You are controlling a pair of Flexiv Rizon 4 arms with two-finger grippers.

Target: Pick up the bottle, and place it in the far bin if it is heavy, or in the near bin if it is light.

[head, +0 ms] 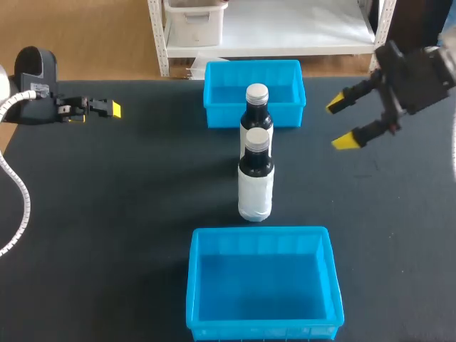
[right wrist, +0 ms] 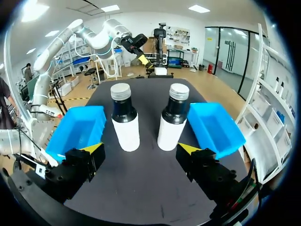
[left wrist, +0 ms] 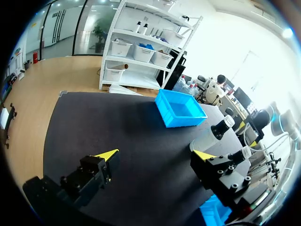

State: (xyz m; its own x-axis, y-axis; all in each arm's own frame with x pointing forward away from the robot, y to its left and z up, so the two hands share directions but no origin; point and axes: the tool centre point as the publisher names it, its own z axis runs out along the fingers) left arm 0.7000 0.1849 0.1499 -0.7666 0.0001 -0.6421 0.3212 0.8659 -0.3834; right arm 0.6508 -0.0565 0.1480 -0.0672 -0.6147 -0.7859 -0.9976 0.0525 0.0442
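Note:
Two dark bottles with white labels and silver caps stand upright in a line mid-table. The nearer bottle (head: pixel 256 174) (right wrist: pixel 124 125) is just in front of the farther bottle (head: pixel 256 107) (right wrist: pixel 173 122), which stands a little in front of the far blue bin (head: pixel 214 96) (right wrist: pixel 214 127). The near blue bin (head: pixel 206 285) (right wrist: pixel 77 129) sits at the front edge. My right gripper (head: pixel 340 122) (right wrist: pixel 141 148) hovers open to the right of the bottles, facing them with nothing between its fingers. At the far left, well away from them, my left gripper (head: pixel 112 109) (left wrist: pixel 155 155) is open and holds nothing.
Both bins look empty inside. Dark table surface (head: pixel 128 214) lies bare to the left and right of the bottles. In the left wrist view the far bin (left wrist: pixel 181 110) and both bottles (left wrist: pixel 214 134) show ahead, partly behind one finger.

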